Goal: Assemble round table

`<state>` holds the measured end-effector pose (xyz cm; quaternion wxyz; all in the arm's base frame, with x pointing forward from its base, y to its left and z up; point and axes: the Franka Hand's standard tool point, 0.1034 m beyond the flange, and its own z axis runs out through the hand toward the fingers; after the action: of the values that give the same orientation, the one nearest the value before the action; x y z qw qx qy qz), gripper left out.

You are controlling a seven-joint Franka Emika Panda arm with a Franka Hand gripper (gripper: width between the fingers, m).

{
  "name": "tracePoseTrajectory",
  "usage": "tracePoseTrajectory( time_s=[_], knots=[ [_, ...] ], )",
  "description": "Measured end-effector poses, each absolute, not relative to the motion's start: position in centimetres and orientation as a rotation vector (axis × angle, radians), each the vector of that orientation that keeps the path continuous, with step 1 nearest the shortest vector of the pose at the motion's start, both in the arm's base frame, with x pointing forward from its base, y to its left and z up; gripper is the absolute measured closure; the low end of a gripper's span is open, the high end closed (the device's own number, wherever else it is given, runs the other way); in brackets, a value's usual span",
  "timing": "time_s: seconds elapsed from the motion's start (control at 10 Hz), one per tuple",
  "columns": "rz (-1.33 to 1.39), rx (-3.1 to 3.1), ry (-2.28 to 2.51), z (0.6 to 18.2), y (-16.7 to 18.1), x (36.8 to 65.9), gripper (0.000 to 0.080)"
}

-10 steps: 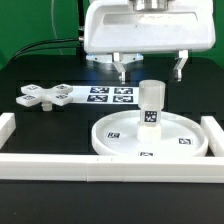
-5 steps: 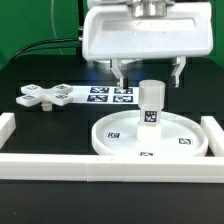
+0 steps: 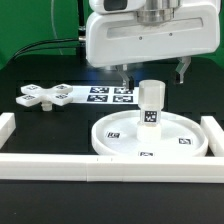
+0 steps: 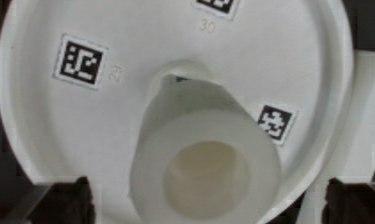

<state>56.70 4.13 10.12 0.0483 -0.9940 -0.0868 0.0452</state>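
small printed numbers, b/w markers (image 4: 83,62) on disc (image 4: 148,35)

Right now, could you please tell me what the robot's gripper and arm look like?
The gripper has a broad, white, box-shaped body with rounded corners and two slim grey fingers with dark tips. A grey metallic wrist part sits above the body. No markings show on it. Thin dark cables run behind; whether they belong to the arm cannot be told.

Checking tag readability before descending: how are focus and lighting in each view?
Exterior view: crisp, evenly lit; tags on the round disc and leg readable. Wrist view: soft, slightly blurred; the leg looms large and foreshortened, disc tags discernible.
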Motion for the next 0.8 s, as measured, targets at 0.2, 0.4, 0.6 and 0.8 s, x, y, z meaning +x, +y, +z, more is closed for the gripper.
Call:
tracePoseTrajectory(
  time_s=[0.2, 0.4, 0.6, 0.8],
  knots=[
    [0.143, -3.031, -0.33, 9.8, 4.0, 57.3, 0.0151],
    [0.084, -3.051, -0.367, 9.4, 4.0, 57.4, 0.0151],
    [0.007, -3.062, -0.353, 8.8, 3.7, 56.4, 0.0151],
    [0.009, -3.064, -0.347, 8.2, 3.5, 55.5, 0.0151]
  ],
)
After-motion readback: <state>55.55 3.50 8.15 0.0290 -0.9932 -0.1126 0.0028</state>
